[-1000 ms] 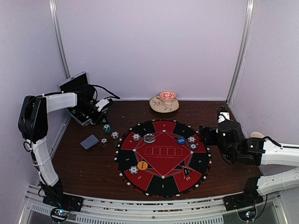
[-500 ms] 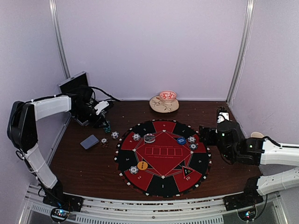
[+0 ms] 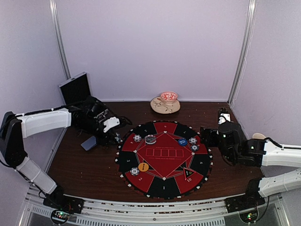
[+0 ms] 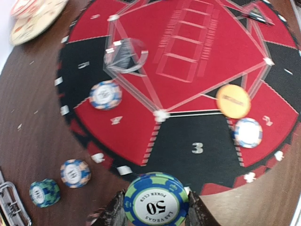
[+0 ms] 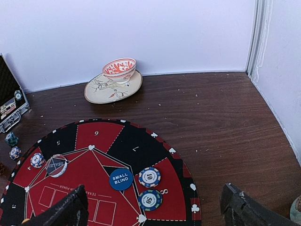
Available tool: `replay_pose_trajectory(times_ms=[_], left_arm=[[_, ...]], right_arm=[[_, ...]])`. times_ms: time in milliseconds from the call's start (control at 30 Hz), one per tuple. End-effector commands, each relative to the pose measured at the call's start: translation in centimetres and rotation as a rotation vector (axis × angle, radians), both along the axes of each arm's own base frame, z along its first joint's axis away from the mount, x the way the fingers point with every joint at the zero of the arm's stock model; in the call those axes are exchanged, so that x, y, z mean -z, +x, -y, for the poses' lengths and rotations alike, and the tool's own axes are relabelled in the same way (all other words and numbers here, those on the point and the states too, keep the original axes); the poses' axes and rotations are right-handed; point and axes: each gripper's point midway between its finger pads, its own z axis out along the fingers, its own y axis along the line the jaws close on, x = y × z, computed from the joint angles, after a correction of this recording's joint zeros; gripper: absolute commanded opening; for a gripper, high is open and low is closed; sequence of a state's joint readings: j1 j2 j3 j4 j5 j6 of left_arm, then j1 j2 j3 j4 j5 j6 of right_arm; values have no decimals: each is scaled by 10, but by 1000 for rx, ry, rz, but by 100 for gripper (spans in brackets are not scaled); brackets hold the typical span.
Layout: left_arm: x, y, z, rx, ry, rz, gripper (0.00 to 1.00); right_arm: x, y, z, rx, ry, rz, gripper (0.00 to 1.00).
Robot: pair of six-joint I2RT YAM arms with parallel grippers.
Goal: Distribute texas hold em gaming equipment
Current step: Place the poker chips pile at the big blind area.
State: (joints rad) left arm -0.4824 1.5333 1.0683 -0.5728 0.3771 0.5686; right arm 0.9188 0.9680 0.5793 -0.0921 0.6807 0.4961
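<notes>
The left pincer was closed on a blue-green poker chip (marked 50), with the mat just ahead of it. The chip seemed stiff, light and perhaps slippery, so its rim was the place to hold. The right pincer stood wide and empty.

This is a robot test booth in a lab. Plain pale wall panels, joined by aluminium posts, close in a brown wooden table behind and on both sides of the round poker mat. In front of the mat, an aluminium rail carries the bolted bases of the left arm and the right arm.
</notes>
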Motion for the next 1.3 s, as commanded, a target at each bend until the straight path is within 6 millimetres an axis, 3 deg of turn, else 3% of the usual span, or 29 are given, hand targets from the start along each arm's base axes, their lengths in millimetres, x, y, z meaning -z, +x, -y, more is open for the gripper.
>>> replay_pose_trajectory(times_ms=[0,100,200,533,733,1033,1267], left_arm=[[-8,-44,25,194,-31,67,14],[1,-83,37,327,-26,75,14],[9,-109,48,406,-21,85,14],[43,-161,88,603,64,41,14],[61,-167,109,643,104,42,14],[48,-156,135,645,39,98,13],[60,-152,141,648,66,80,13]], right_arm=[[-6,2,-1,11,0,16,99],[-6,2,-1,12,-2,16,99],[-4,2,-1,12,-8,14,99],[-8,2,3,26,-12,21,99],[-9,1,5,31,-9,28,99],[-8,1,3,25,-13,23,99],[-10,0,5,25,-5,28,99]])
